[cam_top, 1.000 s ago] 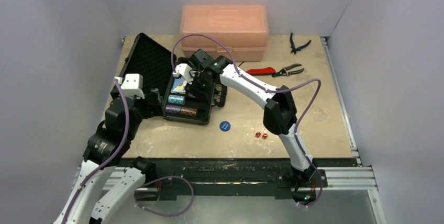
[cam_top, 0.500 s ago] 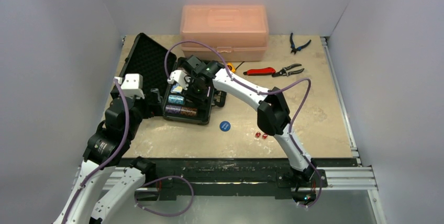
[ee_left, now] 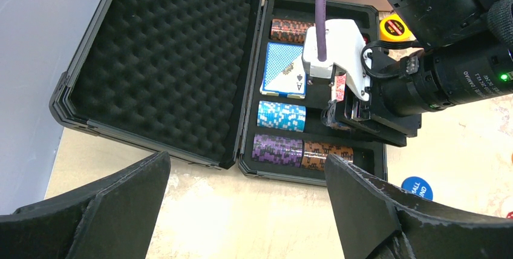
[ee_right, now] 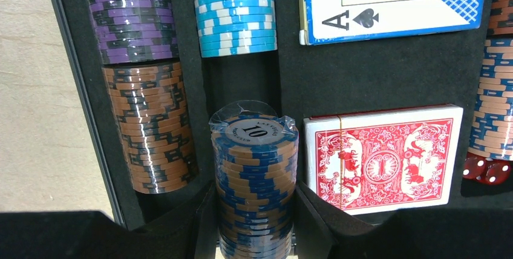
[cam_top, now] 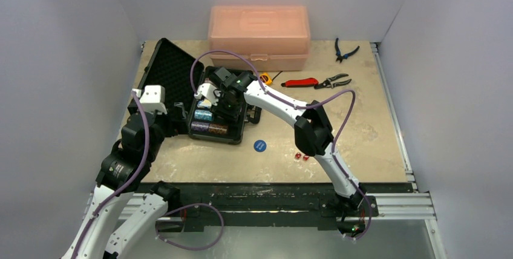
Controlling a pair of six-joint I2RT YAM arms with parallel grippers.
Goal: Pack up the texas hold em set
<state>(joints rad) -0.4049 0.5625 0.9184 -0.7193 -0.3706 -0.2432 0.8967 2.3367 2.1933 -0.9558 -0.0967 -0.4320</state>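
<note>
Clamps a blue-brown chip stack (ee_right: 254,174) in the right gripper (ee_right: 254,210) — tilted over the case (ee_right: 375,71), between brown chips (ee_right: 151,126) and red deck (ee_right: 381,156); hangs the left gripper (ee_left: 248,204) spread wide, empty — short of the case.

2 card decks (ee_right: 382,157) lie between chip stacks (ee_right: 145,126) inside the briefcase (ee_left: 169,59).

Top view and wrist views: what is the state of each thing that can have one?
black case, open, lid laid flat.
pink box, closed.
right gripper, shut on the blue-brown chip stack.
left gripper, open, empty.
blue deck, in the case.
red deck, in the case.
blue disc, on the table, outside the case.
two red dice, on the table, outside the case.
</note>
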